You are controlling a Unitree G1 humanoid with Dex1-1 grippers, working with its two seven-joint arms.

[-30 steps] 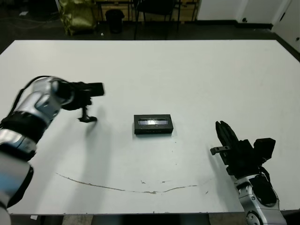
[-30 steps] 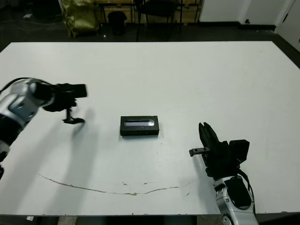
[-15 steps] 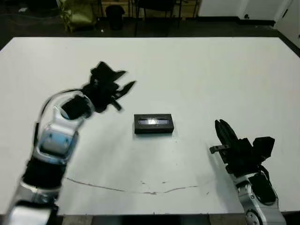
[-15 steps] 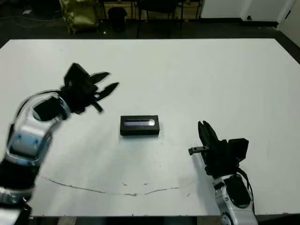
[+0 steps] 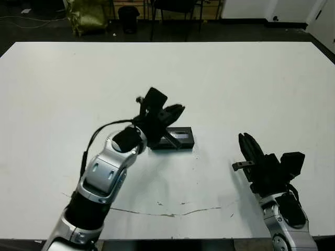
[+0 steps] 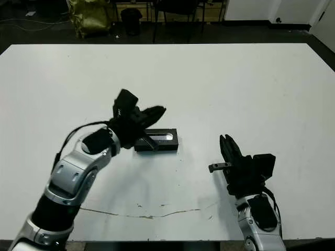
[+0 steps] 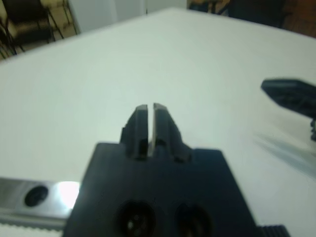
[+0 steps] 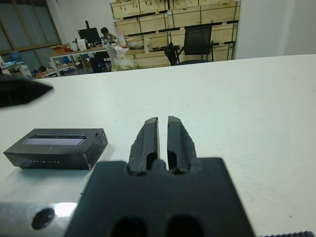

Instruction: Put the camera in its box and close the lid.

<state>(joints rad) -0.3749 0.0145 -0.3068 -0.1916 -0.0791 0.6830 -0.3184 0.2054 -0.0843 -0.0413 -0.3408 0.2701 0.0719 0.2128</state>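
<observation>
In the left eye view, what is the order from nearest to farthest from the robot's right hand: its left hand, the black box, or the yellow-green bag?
Measured from the right hand:
1. Black box, mid-table, to that hand's left.
2. Left hand, over the box's left end.
3. Yellow-green bag, beyond the table's far edge, on the left.

Lid [image 8: 57, 147]: black, pale silvery strip on top. Table [image 5: 251, 83]: white, thin brownish streak near edge. Both grippers black.
</observation>
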